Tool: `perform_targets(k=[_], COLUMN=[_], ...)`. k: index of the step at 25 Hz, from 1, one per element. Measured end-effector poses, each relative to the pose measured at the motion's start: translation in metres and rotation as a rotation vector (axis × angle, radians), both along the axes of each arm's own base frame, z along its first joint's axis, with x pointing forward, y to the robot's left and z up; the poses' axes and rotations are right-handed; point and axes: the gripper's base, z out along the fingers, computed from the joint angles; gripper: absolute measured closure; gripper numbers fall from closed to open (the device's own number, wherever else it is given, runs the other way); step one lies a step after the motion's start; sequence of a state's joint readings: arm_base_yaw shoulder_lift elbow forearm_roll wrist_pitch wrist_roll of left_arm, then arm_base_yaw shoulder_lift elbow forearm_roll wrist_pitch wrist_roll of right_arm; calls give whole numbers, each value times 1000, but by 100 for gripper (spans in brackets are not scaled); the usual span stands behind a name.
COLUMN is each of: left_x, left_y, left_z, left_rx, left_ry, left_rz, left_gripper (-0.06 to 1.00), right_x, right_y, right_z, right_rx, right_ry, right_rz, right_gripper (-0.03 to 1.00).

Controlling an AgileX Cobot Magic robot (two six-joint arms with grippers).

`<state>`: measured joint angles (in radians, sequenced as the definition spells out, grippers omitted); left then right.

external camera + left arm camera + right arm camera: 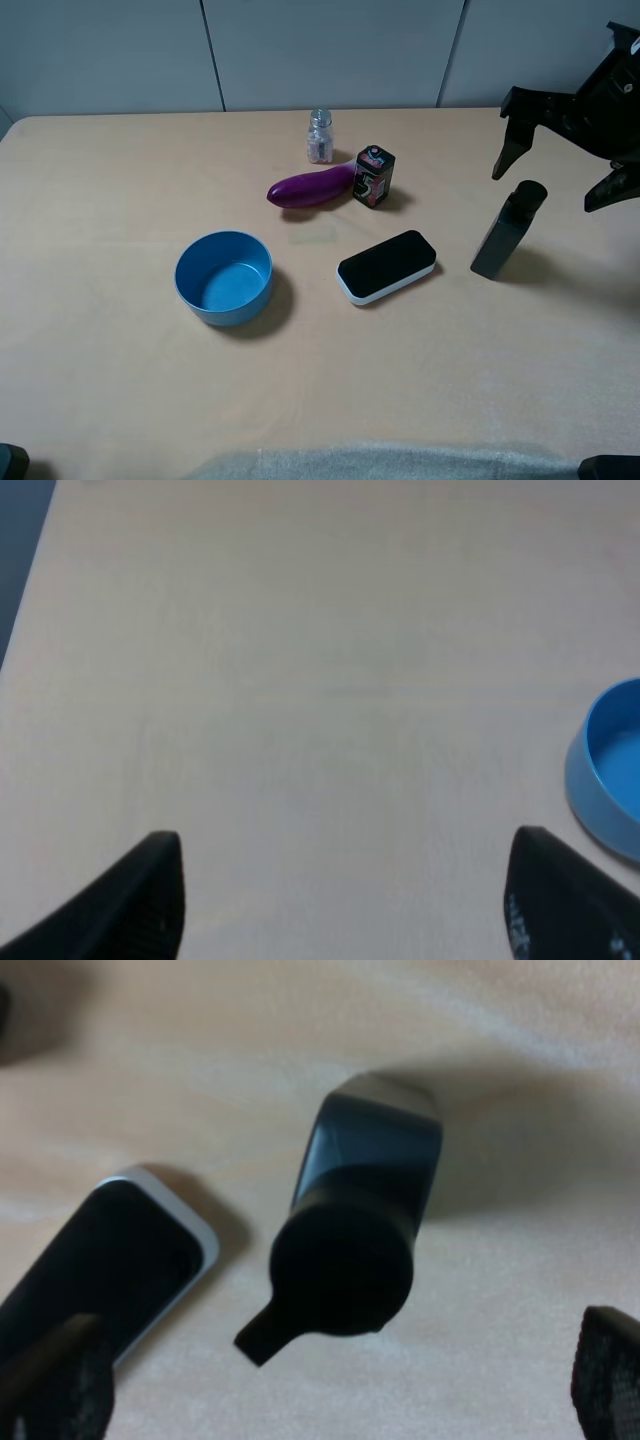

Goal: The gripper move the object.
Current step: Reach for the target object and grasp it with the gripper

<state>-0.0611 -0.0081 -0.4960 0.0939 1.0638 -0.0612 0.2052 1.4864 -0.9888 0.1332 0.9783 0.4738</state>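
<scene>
Right gripper (545,188): jaws spread wide, nothing between the pads. It hangs over the right end of the table (120,180), above the bottle (505,235).
Right fingers (610,1380): in the right wrist view one dark finger shows at each side and the bottle cap lies between them. Neither finger touches the bottle.
Left gripper (345,845): jaws spread wide and holding nothing. Only bare tabletop lies between the two black fingers (150,900).
Left gripper position: high over the table, with the bowl's rim showing at the edge of the left wrist view. It is outside the exterior high view.
Bottle: tall, slim and dark, with a round black cap. It stands upright on the table near the right side, apart from every other item.
Bottle cap: in the right wrist view a short dark tab sticks out from one side of the cap.
Bottle neighbours: the eraser (387,265) is the nearest item, lying to the bottle's left, apart from it.
Eraser: flat, black on top with a white base, lying at an angle near the table's middle.
Bowl (268,262): blue, round, upright, left of the eraser and well apart from the bottle.
Eggplant (312,187): purple, lying on its side behind the eraser. One end touches or nearly touches the box (374,177).
Box: short and black with red-and-white print, standing upright.
Jar (320,137): small and clear, upright, just behind the eggplant.
</scene>
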Motion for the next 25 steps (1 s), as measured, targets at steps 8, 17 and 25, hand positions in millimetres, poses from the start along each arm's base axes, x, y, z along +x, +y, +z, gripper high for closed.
perform_targets(k=[8,17,25], left_x=[0,0,0], left_y=[0,0,0], left_z=[0,0,0], left_rx=[0,0,0], left_ry=[0,0,0], left_rz=[0,0,0], left_gripper=[21,21,21], right_x=[11,18,20], right_y=[13,15,11], right_z=[-26,-42,-53], right_rx=[-24,-43,-96], right_ry=[50,68,109], right_rz=[29,28,21], right_gripper=[27,27,27])
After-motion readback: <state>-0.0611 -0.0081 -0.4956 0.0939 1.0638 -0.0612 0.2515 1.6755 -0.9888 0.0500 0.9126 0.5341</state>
